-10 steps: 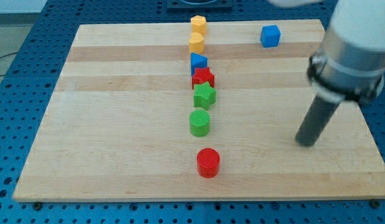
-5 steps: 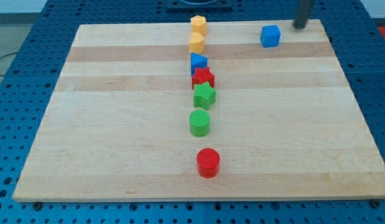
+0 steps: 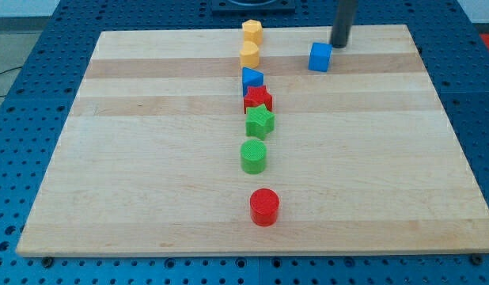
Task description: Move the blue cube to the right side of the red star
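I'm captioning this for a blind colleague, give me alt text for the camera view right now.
My tip sits just to the upper right of the blue cube, near the top edge of a wooden board. Down the middle runs a column: two yellow blocks, a blue block, red star, green star, green cylinder, red cylinder.

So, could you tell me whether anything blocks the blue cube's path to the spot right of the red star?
Nothing visible does. The blue cube sits beside my tip, and only bare board lies between it and the red star's right side.
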